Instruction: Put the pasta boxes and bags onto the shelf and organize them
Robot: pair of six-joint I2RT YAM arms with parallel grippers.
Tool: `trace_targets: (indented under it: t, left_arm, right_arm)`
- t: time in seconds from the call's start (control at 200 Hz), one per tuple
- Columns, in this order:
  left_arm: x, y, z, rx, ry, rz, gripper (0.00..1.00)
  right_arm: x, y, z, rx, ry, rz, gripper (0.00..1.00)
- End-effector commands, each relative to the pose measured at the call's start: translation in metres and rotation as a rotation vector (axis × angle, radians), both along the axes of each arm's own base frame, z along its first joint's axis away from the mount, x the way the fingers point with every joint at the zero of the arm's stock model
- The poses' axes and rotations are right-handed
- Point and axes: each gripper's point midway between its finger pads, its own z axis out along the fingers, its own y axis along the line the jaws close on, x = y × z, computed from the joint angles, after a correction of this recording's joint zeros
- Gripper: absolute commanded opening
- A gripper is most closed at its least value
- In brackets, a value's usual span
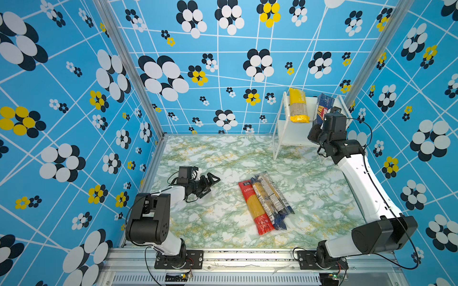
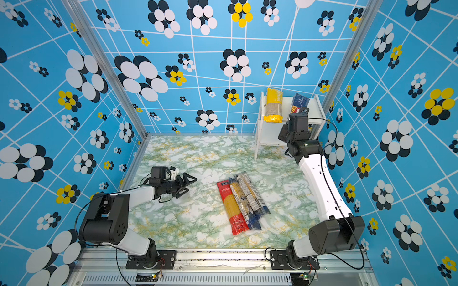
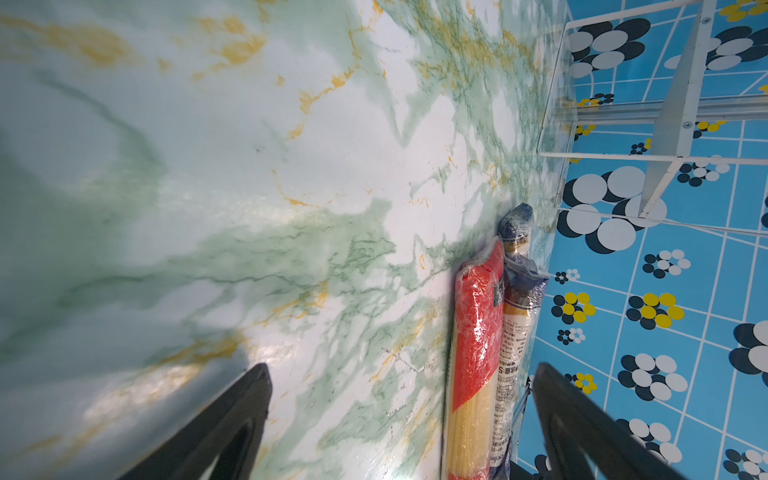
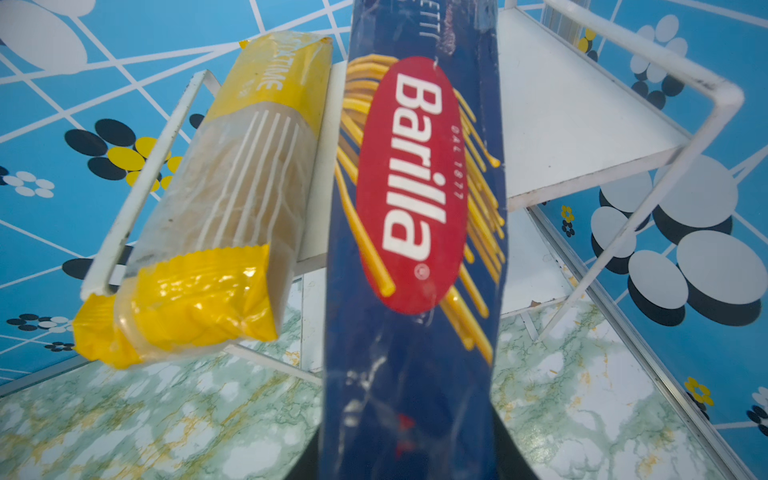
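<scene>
Dark-blue glossy film with a red oval logo fills the right wrist view. This is the Barilla spaghetti pack (image 4: 415, 249), long, narrow and stiff with straight strands. The right end effector (image 1: 321, 125) clenches its near end, and its far end reaches over the top board of the white two-tier shelf (image 4: 573, 124), which stands right of centre in both top views (whether the pack rests on the board, I cannot tell).

Held at one end, so long a pack levers hard on a slick wrapper, so it may pivot or slide in the grip. Just beside it lies the yellow-ended clear bag (image 4: 216, 216), crinkled and soft, with its near end overhanging the board's front edge. A sideways nudge could tip it off. The shelf's thin wire legs make it look light, so a firm push might shift it.

Lower in both top views, just right of the middle, the red-and-clear film pack (image 1: 255, 210) and two slimmer clear packs (image 1: 272, 198) with dark-blue ends lie side by side, touching, on the green-veined marble-print tabletop (image 1: 198, 153). Left of them the left end effector (image 1: 212, 185) hangs released and empty.
</scene>
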Motion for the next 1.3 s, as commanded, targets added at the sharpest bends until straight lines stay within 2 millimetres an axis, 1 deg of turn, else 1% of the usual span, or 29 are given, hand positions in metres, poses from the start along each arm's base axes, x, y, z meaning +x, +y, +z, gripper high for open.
trace_targets:
  t: [0.0,0.195,0.27,0.46,0.585,0.63,0.715,0.9,1.005,1.065,1.095,1.21,1.295]
  left_arm:
    - [0.007,0.0,0.01,-0.004,-0.042,-0.011,0.99]
    - [0.008,0.0,0.01,-0.004,-0.041,-0.011,0.99]
    - [0.008,-0.001,0.01,-0.005,-0.041,-0.013,0.99]
    - [0.008,-0.001,0.008,-0.006,-0.037,-0.013,0.99]
    - [0.008,-0.001,0.009,-0.006,-0.039,-0.014,0.99]
    - [0.009,-0.001,0.009,-0.006,-0.039,-0.014,0.99]
    - [0.008,-0.001,0.009,-0.006,-0.039,-0.014,0.99]
    - [0.009,-0.001,0.01,-0.006,-0.04,-0.017,0.99]
    - [0.009,-0.001,0.01,-0.005,-0.039,-0.016,0.99]
    - [0.01,0.0,0.01,-0.005,-0.041,-0.016,0.99]
    - [0.01,0.0,0.009,-0.005,-0.039,-0.016,0.99]
    - [0.011,-0.001,0.009,-0.006,-0.039,-0.017,0.99]
    - [0.011,-0.001,0.009,-0.007,-0.038,-0.018,0.99]
  right_arm:
    - [-0.006,-0.006,0.077,0.003,-0.193,-0.027,0.08]
    - [-0.008,-0.01,0.09,-0.002,-0.182,-0.056,0.08]
    - [-0.006,-0.011,0.092,-0.014,-0.172,-0.057,0.08]
    - [0.004,-0.01,0.103,-0.044,-0.138,-0.055,0.08]
    - [0.013,-0.013,0.109,-0.091,-0.097,-0.067,0.1]
    - [0.016,-0.013,0.11,-0.103,-0.077,-0.063,0.12]
    - [0.023,-0.012,0.113,-0.118,-0.057,-0.06,0.12]
    - [0.028,-0.018,0.126,-0.147,-0.071,-0.089,0.13]
    - [0.03,-0.021,0.127,-0.161,-0.075,-0.104,0.14]
    - [0.032,-0.022,0.124,-0.172,-0.066,-0.112,0.22]
    - [0.033,-0.023,0.122,-0.177,-0.062,-0.118,0.24]
    - [0.034,-0.026,0.119,-0.186,-0.051,-0.134,0.28]
    - [0.036,-0.028,0.117,-0.188,-0.046,-0.137,0.28]
